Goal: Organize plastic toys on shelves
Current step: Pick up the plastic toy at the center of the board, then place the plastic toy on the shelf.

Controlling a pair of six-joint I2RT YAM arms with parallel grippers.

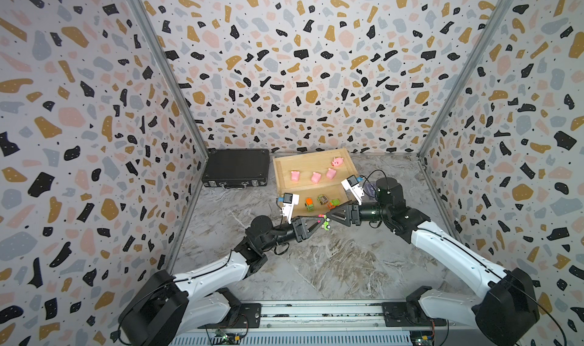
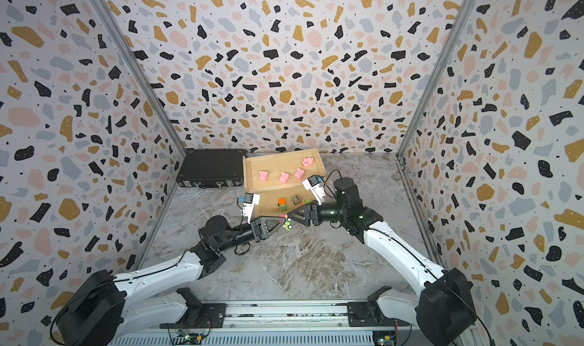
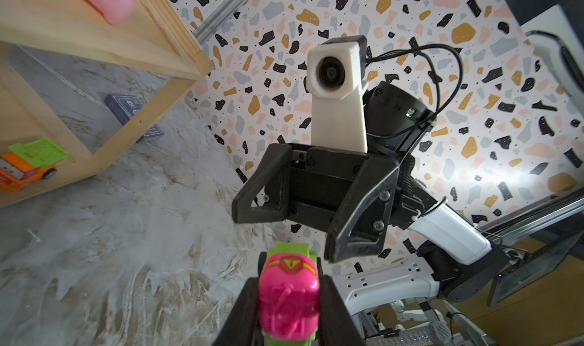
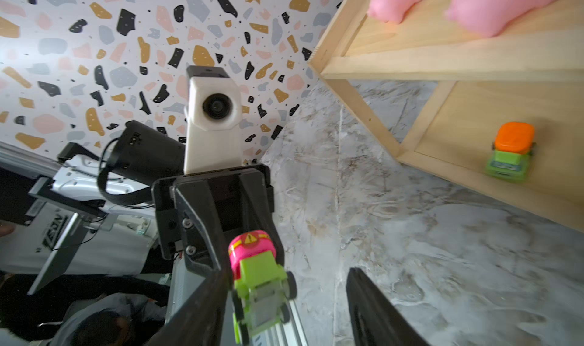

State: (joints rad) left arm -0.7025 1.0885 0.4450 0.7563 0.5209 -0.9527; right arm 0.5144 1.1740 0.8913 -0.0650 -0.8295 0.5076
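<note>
A toy vehicle with a pink top and neon green body point(image 1: 325, 225) point(image 3: 287, 293) point(image 4: 259, 281) hangs above the floor just in front of the shelves. My left gripper point(image 1: 320, 223) point(image 3: 287, 309) is shut on it. My right gripper point(image 1: 328, 217) point(image 4: 284, 293) faces it nose to nose and is open: one finger lies beside the vehicle, the other stands well apart. The wooden shelves point(image 1: 278, 178) point(image 2: 248, 177) carry several pink pigs point(image 1: 316, 177) on the top tier. Three vehicles point(image 1: 309, 204) sit on the lower tier.
A black hard case point(image 1: 235, 169) lies left of the shelves against the back wall. A dark blue card box point(image 3: 132, 113) shows on the floor right of the shelves. Patterned walls close in three sides. The marble floor point(image 1: 331, 265) stretches toward the arm bases.
</note>
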